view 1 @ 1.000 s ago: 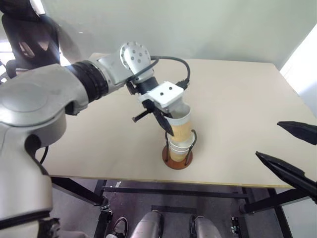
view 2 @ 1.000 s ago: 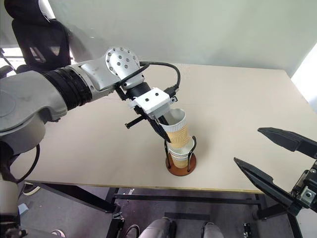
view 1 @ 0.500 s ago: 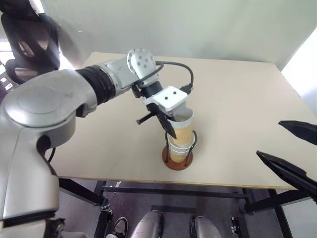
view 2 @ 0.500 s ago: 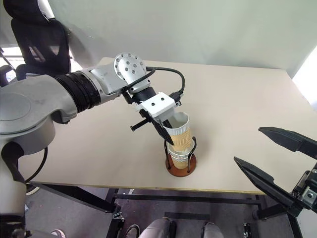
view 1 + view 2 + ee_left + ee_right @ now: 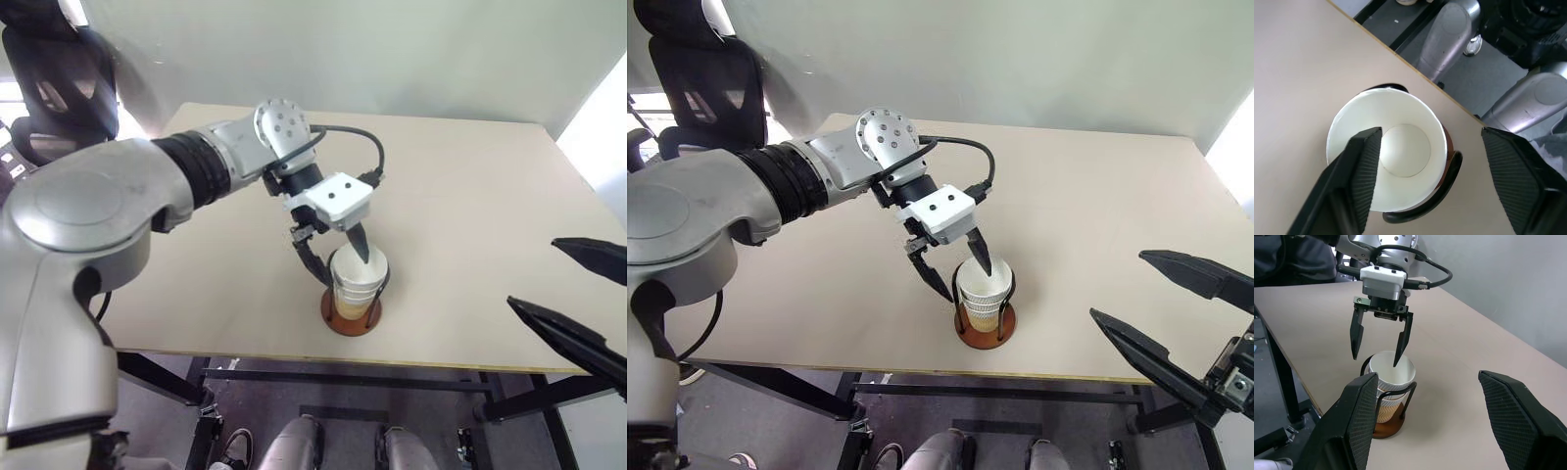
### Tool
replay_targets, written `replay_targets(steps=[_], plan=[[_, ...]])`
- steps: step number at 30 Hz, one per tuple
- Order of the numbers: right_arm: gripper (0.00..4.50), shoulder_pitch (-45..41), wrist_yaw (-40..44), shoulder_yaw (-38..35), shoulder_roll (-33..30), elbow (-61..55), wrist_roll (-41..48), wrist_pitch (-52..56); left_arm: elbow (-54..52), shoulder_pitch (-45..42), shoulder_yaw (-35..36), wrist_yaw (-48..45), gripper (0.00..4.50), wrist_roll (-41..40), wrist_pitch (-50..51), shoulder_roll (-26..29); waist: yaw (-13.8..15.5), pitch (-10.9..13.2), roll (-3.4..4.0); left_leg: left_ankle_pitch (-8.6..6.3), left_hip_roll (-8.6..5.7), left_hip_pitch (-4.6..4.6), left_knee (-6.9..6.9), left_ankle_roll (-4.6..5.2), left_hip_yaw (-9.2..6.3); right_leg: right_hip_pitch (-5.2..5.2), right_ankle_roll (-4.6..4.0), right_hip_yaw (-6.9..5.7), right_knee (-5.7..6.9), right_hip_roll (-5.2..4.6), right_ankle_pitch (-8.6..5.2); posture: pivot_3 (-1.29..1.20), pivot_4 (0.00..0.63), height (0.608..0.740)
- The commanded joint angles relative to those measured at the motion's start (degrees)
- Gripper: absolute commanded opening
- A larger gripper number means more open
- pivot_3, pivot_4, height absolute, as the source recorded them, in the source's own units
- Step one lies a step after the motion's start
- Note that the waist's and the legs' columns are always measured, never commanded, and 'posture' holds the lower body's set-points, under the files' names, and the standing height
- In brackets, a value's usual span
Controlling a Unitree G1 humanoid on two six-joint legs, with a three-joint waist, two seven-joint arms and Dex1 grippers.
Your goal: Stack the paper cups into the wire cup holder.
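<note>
matt paper cups [image 5: 358,279] w/ ribbed tan walls, thin dark wire cup holder [image 5: 351,311], smooth matt beige table [image 5: 470,215]

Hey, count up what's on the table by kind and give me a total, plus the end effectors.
Paper cups: 3, nested in the holder, going by the stacked rims
Wire cup holder: 1
End effectors: 2, left open above the cups, right open off to the side
Total: 6

Bright, even daylight, soft shadows, sharp frames throughout.
</note>
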Motion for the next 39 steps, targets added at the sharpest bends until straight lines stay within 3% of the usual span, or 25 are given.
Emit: replay_targets(steps=[1,6,8,10,12,15,18,26,31,37,39], plan=[[3.36,-0.4,-0.7,-0.3,-0.3,0.4,-0.8,-0.7,2.9,0.8,6.0,-1.7,3.26,-0.6,0.9,-0.8,0.0,0.0,-0.01,0.0,0.0,0.0,-0.01,0.0,0.0,0.0,0.0,0.0,0.0,0.0,0.0,0.0,0.15,0.74],[3.36,-2.1,-2.0,6.1,-1.4,0.4,-5.9,-2.6,6.8,4.8,22.3,-1.7,3.26,-3.1,8.5,-1.3,0.0,0.0,0.01,0.0,0.0,0.0,0.0,0.0,0.01,-0.02,0.0,0.0,0.0,0.0,0.0,0.0,0.15,0.74],[3.36,-2.9,-4.9,11.2,-1.8,0.8,-12.0,-2.7,10.4,7.3,33.6,-1.7,3.26,-4.5,13.5,-1.6,0.0,0.0,0.03,0.0,0.0,-0.01,-0.02,0.0,0.01,-0.05,0.01,-0.02,-0.01,0.01,0.0,0.0,0.15,0.74],[3.36,-3.7,-5.9,15.9,-2.0,2.1,-17.6,-2.5,15.4,9.8,44.3,-1.7,3.26,-3.4,16.7,-1.9,0.0,0.0,0.04,0.0,0.01,0.03,-0.05,0.0,0.02,-0.04,0.02,-0.03,-0.03,0.01,0.0,0.0,0.15,0.74],[3.36,-4.5,-4.4,18.5,-1.5,3.1,-20.9,-2.6,17.0,12.3,50.2,-1.7,3.26,0.1,18.9,-0.8,-0.1,-0.1,0.12,0.0,0.02,-0.02,-0.06,0.0,0.04,-0.12,0.12,-0.03,-0.05,0.0,0.02,0.0,0.15,0.74],[3.36,-6.3,-1.0,20.9,-1.4,6.1,-22.9,-3.0,16.0,17.2,56.2,-1.7,3.26,6.5,20.8,3.1,-0.3,-0.1,0.28,-0.04,0.02,0.03,-0.11,0.03,0.15,-0.14,0.89,0.03,-0.07,0.0,-0.21,0.0,0.15,0.74],[3.36,-8.7,3.2,24.3,-2.6,9.8,-25.8,-2.8,16.1,21.4,62.2,-1.7,3.26,12.1,23.7,7.1,-0.5,-0.1,0.26,-0.05,0.04,-0.01,-0.11,0.06,0.22,-0.19,1.04,0.04,-0.05,0.06,-0.26,0.0,0.15,0.74],[3.36,-17.8,15.0,38.0,-5.3,20.4,-37.1,-5.0,7.8,36.2,77.7,0.6,3.26,24.6,34.3,15.9,-0.7,-0.1,0.28,0.25,0.0,-0.09,-0.14,-0.3,0.24,-0.21,0.62,0.04,-0.26,0.11,-0.18,0.0,0.15,0.74],[3.36,-22.2,23.2,42.8,-5.7,25.1,-42.3,-6.1,-1.3,46.4,85.8,2.1,3.26,28.9,39.7,19.8,-0.5,-0.1,0.28,0.53,0.01,-0.19,-0.13,0.11,0.14,-0.2,0.28,0.03,-0.23,0.08,-0.41,0.0,0.15,0.74],[3.36,-26.7,30.5,46.2,-6.1,29.2,-46.7,-6.6,-9.5,55.4,92.9,2.2,3.26,32.7,43.6,23.4,-1.0,-0.1,0.29,0.45,0.02,0.05,-0.18,-0.19,0.15,-0.23,-0.01,0.03,-0.01,0.08,-0.5,0.0,0.15,0.74],[3.36,-28.0,31.6,47.3,-6.1,30.1,-47.7,-6.4,-10.9,57.2,94.6,2.6,3.26,33.7,44.3,23.4,-1.0,-0.1,0.29,0.21,0.02,0.08,-0.19,-0.71,0.14,-0.25,-0.07,0.04,0.12,0.08,-0.51,0.0,0.15,0.74]])
